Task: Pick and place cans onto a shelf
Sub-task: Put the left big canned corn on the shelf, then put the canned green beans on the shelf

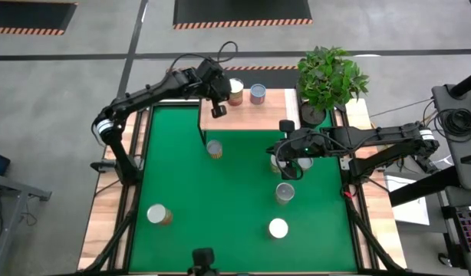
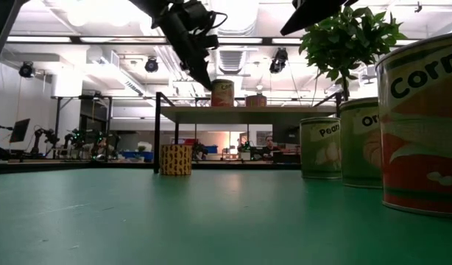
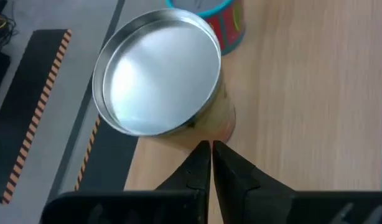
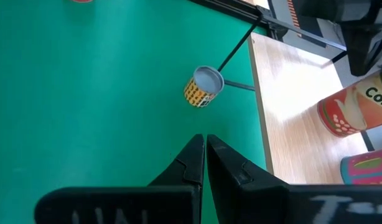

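A robotics lab: ceiling spotlights, hazard-striped floor mats, other robot arms behind.

Even, bright overhead lighting. Ceiling strip lamps glare in the low view. Silvery round can lid just ahead of the left pincer reflects a soft sheen, slightly blurred.

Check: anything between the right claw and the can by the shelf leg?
Nothing visible. In the right wrist view, only bare green table lies between the shut right claw and the yellow-labelled can standing by the shelf's black leg.
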Controlling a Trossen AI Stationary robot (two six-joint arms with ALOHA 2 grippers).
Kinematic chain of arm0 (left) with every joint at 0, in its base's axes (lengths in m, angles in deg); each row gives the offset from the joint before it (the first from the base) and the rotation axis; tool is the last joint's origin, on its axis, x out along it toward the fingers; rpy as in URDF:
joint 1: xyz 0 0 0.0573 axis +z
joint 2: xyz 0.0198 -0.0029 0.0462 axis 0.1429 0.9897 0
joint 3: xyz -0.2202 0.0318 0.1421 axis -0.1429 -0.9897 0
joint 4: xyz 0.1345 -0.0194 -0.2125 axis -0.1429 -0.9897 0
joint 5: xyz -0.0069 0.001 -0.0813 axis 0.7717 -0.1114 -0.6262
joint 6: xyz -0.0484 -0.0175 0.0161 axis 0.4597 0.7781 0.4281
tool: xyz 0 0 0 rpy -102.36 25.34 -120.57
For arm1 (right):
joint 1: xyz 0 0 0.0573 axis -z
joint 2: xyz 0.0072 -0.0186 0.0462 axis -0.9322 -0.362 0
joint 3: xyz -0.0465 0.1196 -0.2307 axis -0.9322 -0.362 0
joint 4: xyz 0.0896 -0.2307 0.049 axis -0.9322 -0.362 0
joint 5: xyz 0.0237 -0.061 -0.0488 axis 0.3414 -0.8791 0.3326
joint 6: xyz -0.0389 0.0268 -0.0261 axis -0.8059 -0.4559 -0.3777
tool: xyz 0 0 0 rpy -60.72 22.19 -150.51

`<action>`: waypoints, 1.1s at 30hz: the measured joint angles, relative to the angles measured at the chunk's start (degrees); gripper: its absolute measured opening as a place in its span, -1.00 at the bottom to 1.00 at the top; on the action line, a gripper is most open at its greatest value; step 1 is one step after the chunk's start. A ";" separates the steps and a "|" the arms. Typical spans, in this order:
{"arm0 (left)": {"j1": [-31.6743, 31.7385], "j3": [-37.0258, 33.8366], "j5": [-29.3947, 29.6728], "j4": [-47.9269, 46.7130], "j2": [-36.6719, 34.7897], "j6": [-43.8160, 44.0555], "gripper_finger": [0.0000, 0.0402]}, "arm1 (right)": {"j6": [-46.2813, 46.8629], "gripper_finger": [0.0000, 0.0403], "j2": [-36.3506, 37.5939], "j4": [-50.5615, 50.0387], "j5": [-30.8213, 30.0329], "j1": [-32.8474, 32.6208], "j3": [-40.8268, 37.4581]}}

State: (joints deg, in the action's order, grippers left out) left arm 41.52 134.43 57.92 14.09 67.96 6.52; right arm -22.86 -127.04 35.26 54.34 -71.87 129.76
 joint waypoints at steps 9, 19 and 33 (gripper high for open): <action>0.71 0.00 4.86 0.58 -0.19 -2.41 -1.00 | 0.41 -0.96 0.00 -0.85 0.00 0.00 0.00; 1.06 0.00 3.47 6.46 2.78 -1.84 -1.00 | 0.59 -0.96 0.00 -0.93 0.00 0.00 0.00; 0.44 3.81 -0.99 2.16 -1.46 -0.50 -1.00 | 0.59 -0.96 0.00 -1.35 -0.02 0.00 -0.02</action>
State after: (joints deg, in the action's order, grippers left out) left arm 41.96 138.23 56.93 16.25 66.50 6.02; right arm -22.27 -127.04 33.91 54.32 -71.87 129.74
